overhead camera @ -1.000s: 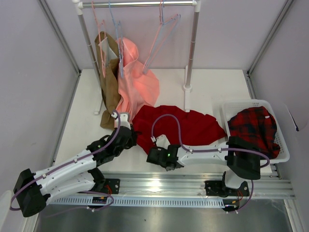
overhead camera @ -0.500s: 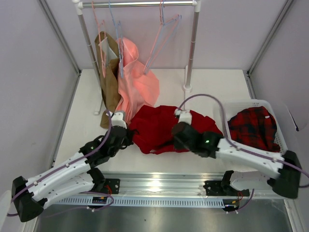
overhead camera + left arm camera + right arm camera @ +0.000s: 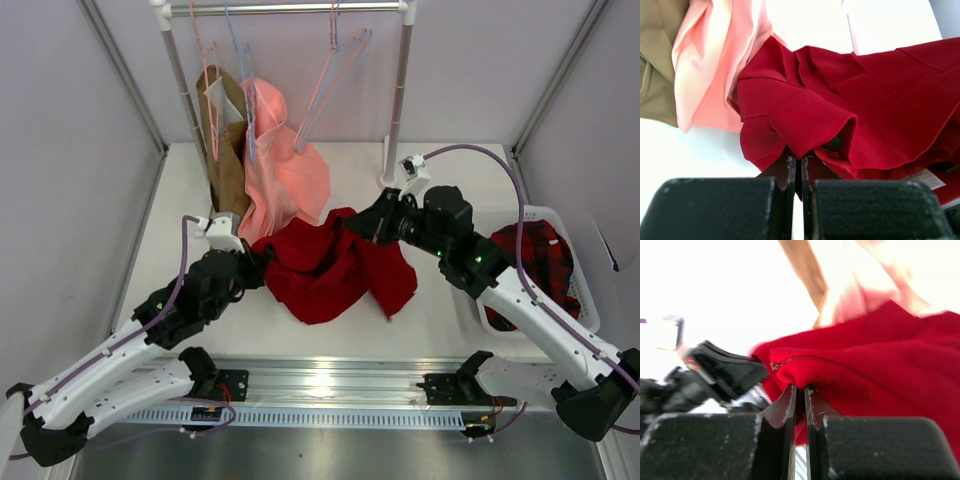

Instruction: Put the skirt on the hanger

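The skirt (image 3: pixel 335 265) lies bunched on the white surface (image 3: pixel 450 185) just in front of the rack (image 3: pixel 397 100), with its far edge just beside the salmon-pink garment (image 3: pixel 290 170) hanging from the rack's left half. It is raised at two spots, probably so that its top edge can be spread for the hanger. The left gripper (image 3: pixel 258 270) has its fingers clenched on a fold in front of the rack's left post, and the right gripper (image 3: pixel 368 226) pinches a fold near the right post. The cloth is solid dark red, creased, and sags between the grips. The hanger (image 3: pixel 318 100) hangs bare from the rack's rail. A zipper (image 3: pixel 776 364) and a small white label (image 3: pixel 925 177) show among the folds
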`<state>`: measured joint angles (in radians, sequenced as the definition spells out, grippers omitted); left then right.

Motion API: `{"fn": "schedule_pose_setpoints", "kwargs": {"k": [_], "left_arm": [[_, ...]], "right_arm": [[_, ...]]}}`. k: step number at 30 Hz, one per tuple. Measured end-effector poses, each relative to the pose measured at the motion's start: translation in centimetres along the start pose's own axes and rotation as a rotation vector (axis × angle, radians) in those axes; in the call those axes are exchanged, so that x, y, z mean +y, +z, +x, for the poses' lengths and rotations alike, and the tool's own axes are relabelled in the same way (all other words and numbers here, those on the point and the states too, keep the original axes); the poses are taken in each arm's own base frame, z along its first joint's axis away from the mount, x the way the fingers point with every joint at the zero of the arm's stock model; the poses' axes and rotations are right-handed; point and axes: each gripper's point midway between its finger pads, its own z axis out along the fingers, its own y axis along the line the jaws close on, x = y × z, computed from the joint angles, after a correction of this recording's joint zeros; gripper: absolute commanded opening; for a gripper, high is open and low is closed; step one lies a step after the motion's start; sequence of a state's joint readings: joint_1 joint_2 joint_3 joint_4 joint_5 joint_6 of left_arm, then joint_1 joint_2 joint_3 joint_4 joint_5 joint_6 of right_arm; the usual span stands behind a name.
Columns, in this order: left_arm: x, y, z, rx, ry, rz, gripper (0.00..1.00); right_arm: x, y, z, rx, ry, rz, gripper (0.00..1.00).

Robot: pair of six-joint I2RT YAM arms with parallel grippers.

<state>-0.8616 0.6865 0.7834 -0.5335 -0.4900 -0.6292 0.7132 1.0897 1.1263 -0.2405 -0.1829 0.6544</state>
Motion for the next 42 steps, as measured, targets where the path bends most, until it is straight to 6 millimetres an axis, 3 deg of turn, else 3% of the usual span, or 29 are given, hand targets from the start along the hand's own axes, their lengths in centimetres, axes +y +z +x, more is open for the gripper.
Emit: {"fn": "schedule_pose_setpoints", "kwargs": {"k": [3, 7, 13, 16, 24, 27, 33, 37, 42], "left_arm": [[0.1, 0.1, 0.1, 0.007, 0.0, -0.012, 0.0], [0.4, 1.2, 1.6, 0.047, 0.0, -0.041, 0.0], [2.9, 4.3, 7.9, 0.193, -0.034, -0.101, 0.0], [4.6, 5.1, 10.3, 0.248, -0.081, -0.118, 0.0], [5.9, 6.8, 10.8, 0.283, -0.217, -0.083, 0.0], [6.0, 7.3, 12.0, 0.326, -0.25, -0.065, 0.0], [6.0, 8.0, 15.4, 0.446, -0.298, -0.04, 0.0], [6.0, 8.0, 16.7, 0.487, -0.318, -0.028, 0.0], [5.7, 7.9, 16.6, 0.489, -0.319, -0.009, 0.0]], "right_arm": [[0.5, 0.0, -1.5, -0.031, 0.051, -0.085, 0.0], [-2.2, 0.1, -1.4, -0.053, 0.15, -0.125, 0.0], [-8.9, -1.3, 4.7, 0.006, 0.327, -0.065, 0.0], [-11.3, -2.3, 8.1, 0.035, 0.387, -0.037, 0.0], [-16.3, -4.5, 16.3, 0.11, 0.507, 0.024, 0.0], [-17.5, -5.0, 18.7, 0.142, 0.537, 0.052, 0.0], [-18.6, -5.0, 19.8, 0.161, 0.548, 0.079, 0.0], [-19.3, -4.9, 20.1, 0.177, 0.524, 0.109, 0.06], [-19.6, -4.6, 19.6, 0.192, 0.457, 0.154, 0.31]]}}
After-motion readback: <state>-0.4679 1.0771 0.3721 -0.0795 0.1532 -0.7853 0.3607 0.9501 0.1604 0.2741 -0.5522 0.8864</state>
